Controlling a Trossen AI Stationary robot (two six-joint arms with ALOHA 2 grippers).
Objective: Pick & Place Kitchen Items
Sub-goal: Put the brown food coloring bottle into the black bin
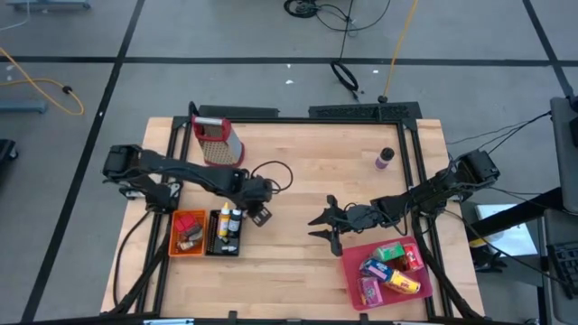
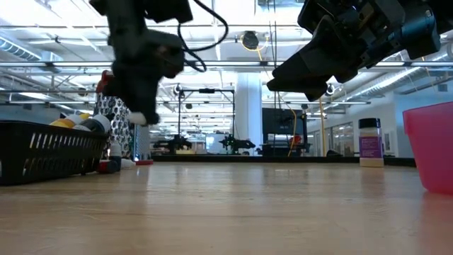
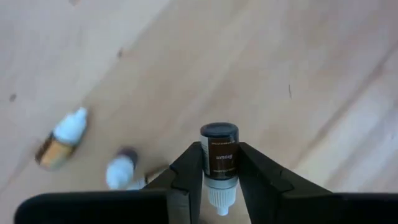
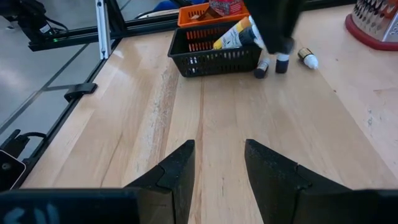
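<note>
Robotics lab or industrial hall: wooden surface [image 1: 298,181] on black metal frame, grey concrete floor [image 1: 226,81] with tape lines and loose cables at 12 o'clock; exposed ceiling trusses [image 2: 233,28], white column [image 2: 249,113] beyond.

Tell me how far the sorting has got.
Cartons already fill the pink tray, and bottles lie in the black basket. The left gripper holds a small dark bottle. Three little bottles remain on the table, plus the purple jar. The right gripper waits open.

On the desk [image 1: 298,262], two baskets [image 1: 204,234] sat side by side at the left, a tray [image 1: 357,287] of cartons [image 1: 390,272] at the right, the grater [image 1: 216,140] behind.
</note>
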